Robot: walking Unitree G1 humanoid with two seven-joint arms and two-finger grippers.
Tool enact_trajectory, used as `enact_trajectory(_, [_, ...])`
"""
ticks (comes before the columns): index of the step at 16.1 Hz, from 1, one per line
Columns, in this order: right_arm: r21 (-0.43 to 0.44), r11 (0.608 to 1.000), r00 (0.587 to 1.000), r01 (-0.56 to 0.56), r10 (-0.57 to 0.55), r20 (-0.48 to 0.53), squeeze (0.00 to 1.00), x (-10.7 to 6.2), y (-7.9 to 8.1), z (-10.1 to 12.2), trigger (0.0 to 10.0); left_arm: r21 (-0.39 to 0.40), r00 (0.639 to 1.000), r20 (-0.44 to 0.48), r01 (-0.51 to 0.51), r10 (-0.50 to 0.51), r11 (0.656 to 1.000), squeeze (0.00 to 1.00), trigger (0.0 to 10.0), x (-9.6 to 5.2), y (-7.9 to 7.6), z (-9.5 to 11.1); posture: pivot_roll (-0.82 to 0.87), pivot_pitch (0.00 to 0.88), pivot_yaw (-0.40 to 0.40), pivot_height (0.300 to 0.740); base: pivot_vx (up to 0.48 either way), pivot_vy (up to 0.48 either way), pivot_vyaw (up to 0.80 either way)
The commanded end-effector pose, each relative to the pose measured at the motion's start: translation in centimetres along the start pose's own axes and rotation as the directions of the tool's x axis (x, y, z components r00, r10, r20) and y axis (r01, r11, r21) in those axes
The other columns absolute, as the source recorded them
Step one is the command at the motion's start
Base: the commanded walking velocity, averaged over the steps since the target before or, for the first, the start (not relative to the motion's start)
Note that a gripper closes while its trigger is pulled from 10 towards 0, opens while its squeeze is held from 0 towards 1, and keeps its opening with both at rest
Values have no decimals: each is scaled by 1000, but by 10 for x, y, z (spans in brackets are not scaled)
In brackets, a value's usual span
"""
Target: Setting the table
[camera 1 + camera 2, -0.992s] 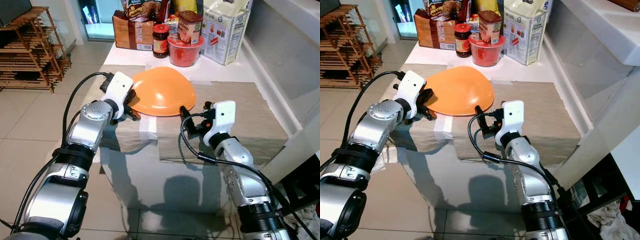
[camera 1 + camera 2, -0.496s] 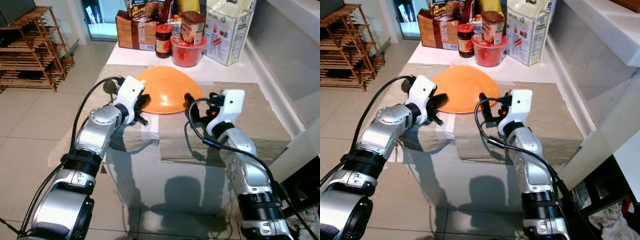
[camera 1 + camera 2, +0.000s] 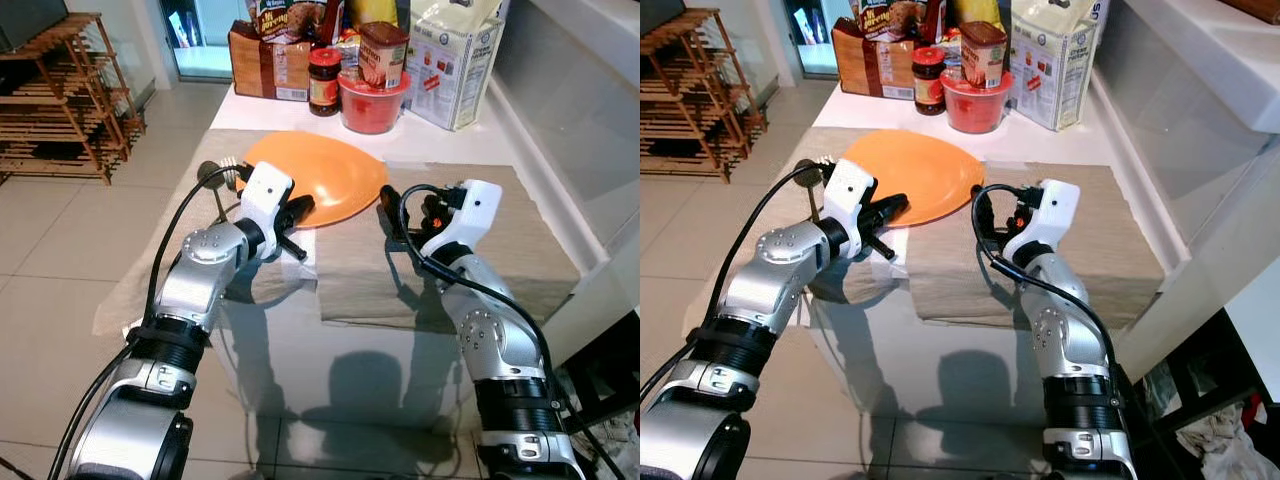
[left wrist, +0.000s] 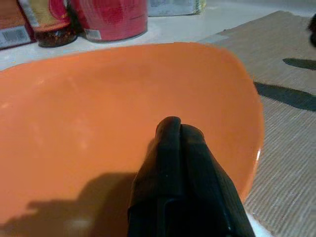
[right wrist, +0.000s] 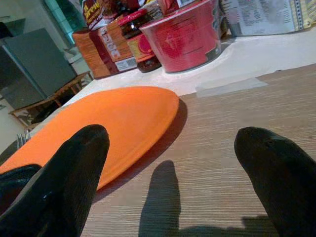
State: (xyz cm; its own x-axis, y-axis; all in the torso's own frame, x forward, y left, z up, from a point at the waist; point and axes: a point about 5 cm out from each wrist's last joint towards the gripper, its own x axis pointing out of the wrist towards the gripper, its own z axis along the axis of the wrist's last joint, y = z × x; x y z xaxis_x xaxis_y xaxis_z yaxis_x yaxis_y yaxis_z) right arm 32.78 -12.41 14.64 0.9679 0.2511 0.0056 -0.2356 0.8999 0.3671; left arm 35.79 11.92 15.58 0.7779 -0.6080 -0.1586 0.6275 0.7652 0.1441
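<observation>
Left eye view: an orange plate (image 3: 315, 180) lay upper centre of the frame, on beige mats (image 3: 470, 240) over the desk (image 3: 440, 135).
Left gripper (image 3: 297, 212): jaws pressed together, empty, just above the plate's near rim.
Right gripper (image 5: 173, 177): jaws spread, above the mat just right of the plate.
Top edge: red tub (image 3: 371, 100), jar (image 3: 323, 80).

home kitchen | groceries (image 3: 330, 55) on counter (image 3: 440, 140) | tiled floor (image 3: 60, 230)

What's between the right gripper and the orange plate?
Nothing visible. The right gripper hovers open over bare placemat, with only mat between its fingers and the orange plate. The left gripper is shut, empty, just above the plate's near rim.
</observation>
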Motion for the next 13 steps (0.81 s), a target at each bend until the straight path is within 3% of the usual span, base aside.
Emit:
enact_trajectory(1, [-7,1000,1000,-13,13,-15,0,2,3,0,10000,35,999,24,24,-25,999,0,10000,1,-4,5,8,9,14,740,0,0,0])
enact_trajectory(3, [-25,999,1000,-22,21,-18,0,1,5,-2,10000,91,997,78,17,-24,996,0,10000,2,-3,23,9,4,12,740,0,0,0])
enact_trajectory(4, [-43,999,999,-27,27,-20,0,0,6,-4,10000,106,994,107,-25,14,994,0,10000,3,5,37,10,0,11,740,0,0,0])
enact_trajectory(6, [-51,998,999,-30,29,-24,0,-1,6,-5,10000,124,992,107,-74,61,990,0,10000,4,16,44,10,0,11,740,0,0,0])
enact_trajectory(7, [-53,998,999,-33,31,-25,0,-1,6,-6,10000,133,993,91,-90,78,987,0,10000,4,21,43,10,0,11,740,0,0,0])
enact_trajectory(9, [-53,998,999,-38,36,-30,0,-2,7,-8,10000,159,986,-24,-160,165,974,0,10000,3,41,32,9,0,14,740,0,0,0])
enact_trajectory(11, [-62,997,999,-46,45,-27,0,-3,10,-9,10000,183,980,-104,-150,171,972,0,10000,5,47,29,10,0,18,740,0,0,0])
enact_trajectory(13, [-146,986,996,-84,88,25,0,-7,19,0,10000,220,979,-132,-123,155,968,0,10000,8,49,34,10,0,23,740,0,0,0])
